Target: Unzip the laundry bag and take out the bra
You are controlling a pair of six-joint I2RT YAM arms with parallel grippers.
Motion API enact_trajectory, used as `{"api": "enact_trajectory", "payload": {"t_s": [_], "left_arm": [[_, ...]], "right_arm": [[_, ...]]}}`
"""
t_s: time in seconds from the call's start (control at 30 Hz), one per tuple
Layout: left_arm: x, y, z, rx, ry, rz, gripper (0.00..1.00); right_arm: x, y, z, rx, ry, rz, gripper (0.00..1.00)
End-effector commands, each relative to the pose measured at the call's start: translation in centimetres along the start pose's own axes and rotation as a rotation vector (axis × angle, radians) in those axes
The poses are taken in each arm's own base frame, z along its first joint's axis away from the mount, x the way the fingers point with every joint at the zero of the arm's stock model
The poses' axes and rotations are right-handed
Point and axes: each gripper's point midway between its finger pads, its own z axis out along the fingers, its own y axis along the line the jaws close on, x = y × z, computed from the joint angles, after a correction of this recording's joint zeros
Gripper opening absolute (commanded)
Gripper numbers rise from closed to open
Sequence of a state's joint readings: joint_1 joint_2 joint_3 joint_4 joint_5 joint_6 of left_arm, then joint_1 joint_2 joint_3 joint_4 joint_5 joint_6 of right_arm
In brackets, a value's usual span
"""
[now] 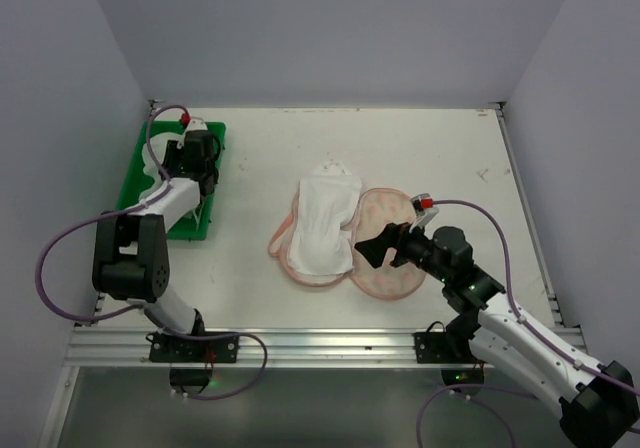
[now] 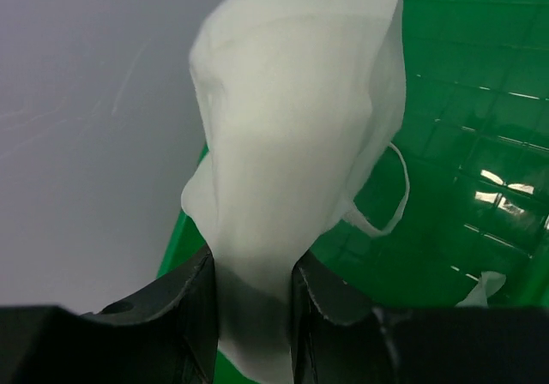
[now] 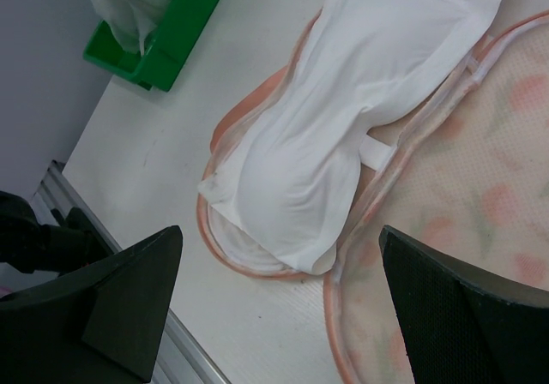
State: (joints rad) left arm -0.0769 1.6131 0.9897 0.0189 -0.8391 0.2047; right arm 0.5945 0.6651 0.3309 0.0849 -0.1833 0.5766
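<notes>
The laundry bag (image 1: 388, 263) lies unzipped in the middle of the table, its cream printed half folded open to the right; it also shows in the right wrist view (image 3: 489, 204). A white bra (image 1: 322, 223) lies on the bag's pink-edged left half, as the right wrist view (image 3: 343, 118) shows. My right gripper (image 1: 375, 248) is open and empty, held over the bag's printed half. My left gripper (image 1: 197, 158) is over the green tray and shut (image 2: 253, 268) on a white fabric piece with a thin strap (image 2: 292, 118).
The green plastic tray (image 1: 190, 230) stands at the table's left edge; its gridded floor (image 2: 480, 101) shows on the right of the left wrist view. It also appears far off in the right wrist view (image 3: 184, 33). Grey walls enclose the table. A metal rail (image 1: 300, 343) runs along the front.
</notes>
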Motion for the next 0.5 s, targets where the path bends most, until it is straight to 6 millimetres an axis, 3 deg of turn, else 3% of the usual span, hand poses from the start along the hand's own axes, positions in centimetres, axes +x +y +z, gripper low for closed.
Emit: {"api": "enact_trajectory", "payload": {"t_s": [0.0, 0.13, 0.17, 0.23, 0.27, 0.33, 0.47], "left_arm": [[-2.7, -0.8, 1.6, 0.017, -0.066, -0.071, 0.36], [-2.0, -3.4, 3.9, 0.06, -0.041, -0.046, 0.43], [-2.6, -3.4, 4.4, 0.057, -0.043, -0.061, 0.51], [-2.0, -4.5, 5.5, 0.073, -0.017, -0.049, 0.54], [-2.8, -4.6, 5.8, 0.073, -0.025, -0.064, 0.55], [-2.4, -5.1, 6.6, 0.084, -0.005, -0.067, 0.69], [-3.9, -5.5, 7.3, 0.118, -0.008, -0.143, 0.84]], "right_arm": [[-1.3, 1.2, 0.1, -0.056, -0.037, -0.046, 0.99], [-1.3, 1.0, 0.3, -0.046, -0.028, -0.064, 0.99], [-1.3, 1.0, 0.3, -0.046, -0.026, -0.068, 0.99], [-1.1, 0.8, 0.5, -0.034, -0.012, -0.075, 0.99], [-1.5, 0.8, 0.6, -0.028, -0.016, -0.081, 0.99], [-1.5, 0.5, 0.9, -0.013, -0.004, -0.091, 0.99], [-2.5, 0.5, 1.4, 0.008, -0.011, -0.101, 0.99]]}}
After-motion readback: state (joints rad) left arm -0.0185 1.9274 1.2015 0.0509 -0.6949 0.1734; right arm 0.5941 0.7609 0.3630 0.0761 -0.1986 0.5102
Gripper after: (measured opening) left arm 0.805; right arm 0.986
